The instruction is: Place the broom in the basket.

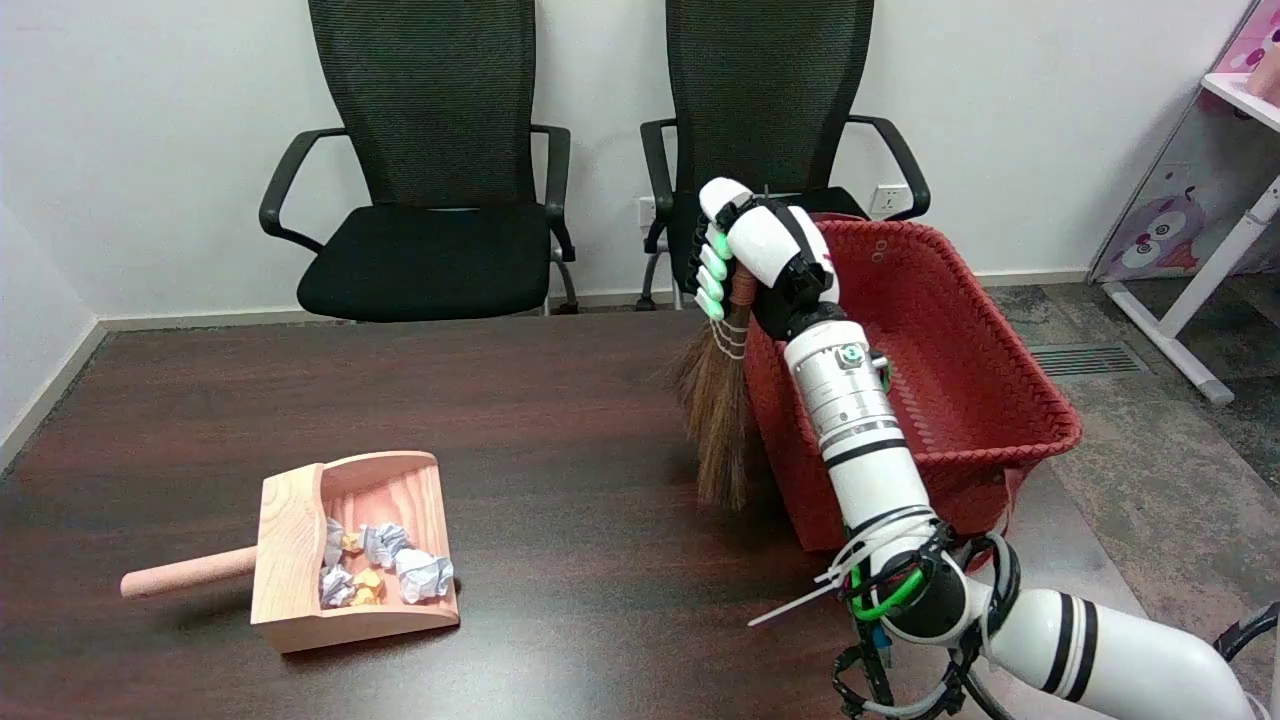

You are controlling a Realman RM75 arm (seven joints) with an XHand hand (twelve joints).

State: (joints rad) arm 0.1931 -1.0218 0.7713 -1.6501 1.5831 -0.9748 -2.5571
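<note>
While the right hand (752,258) wraps its fingers (712,268) around the handle of the small straw broom (718,400), the broom hangs bristles-down in the air, just outside the left wall of the red woven basket (960,400). The bristle tips sit low beside that wall, close to the tabletop; whether they touch the wood cannot be told. White binding shows at the neck of the broom, just under the hand. The hand itself is by the basket's far-left corner, with the white forearm crossing in front of the basket's left side.

The basket stands at the right edge of the dark wooden table (560,420). Well to the left of the basket lies a wooden dustpan (300,560), handle pointing away from the basket, holding crumpled paper scraps (385,565). Behind the basket and the table, two black mesh office chairs (430,200) stand against the white wall.
</note>
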